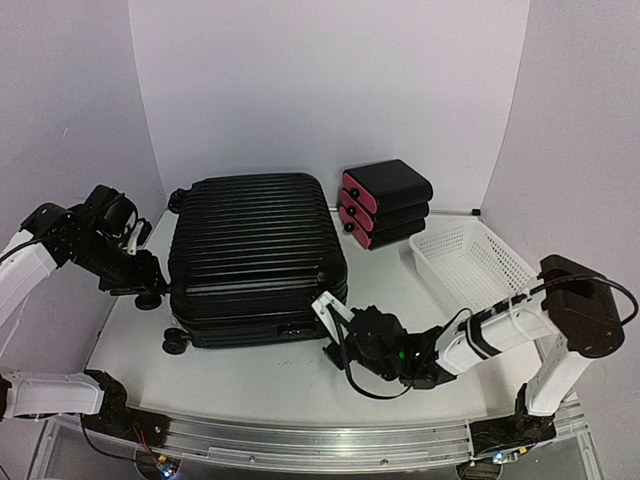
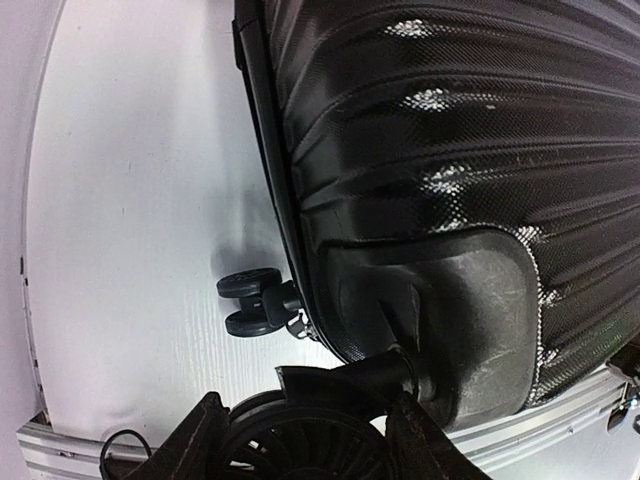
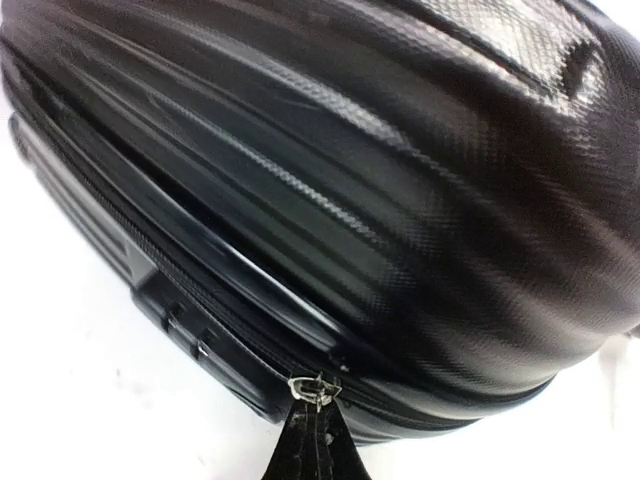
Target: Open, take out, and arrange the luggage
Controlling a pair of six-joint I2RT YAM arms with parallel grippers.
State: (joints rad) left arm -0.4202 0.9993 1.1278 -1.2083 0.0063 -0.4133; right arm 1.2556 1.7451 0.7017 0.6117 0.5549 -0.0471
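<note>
Your right pincer (image 1: 324,303) sits, in the top view, at the 5 o'clock corner of the luggage (image 1: 255,255), which lies flat and lid-down on the bench (image 1: 250,375), a little toward 9 o'clock of centre. Your left pincer (image 1: 146,285) is at the case's 8 o'clock side by a caster wheel (image 1: 150,299). Black boxes with pink fronts (image 1: 385,203) are stacked at 1 o'clock and a white basket (image 1: 470,262) lies at 3 o'clock, both apart from the case. From the left wrist, the fingers flank the caster wheel, which fills the gap between them, so I read that pincer as clamped on it, anchoring the case. From the right wrist, the pincer is clenched on the zipper pull (image 3: 315,388) at the seam under the ribbed shell. The step in hand looks like unzipping. Draw the pull along the seam line rather than away from it, low and parallel to the bench. Go slowly round the corner curve so the tab does not slip out, and let the left grip resist so the case neither slides nor spins.
</note>
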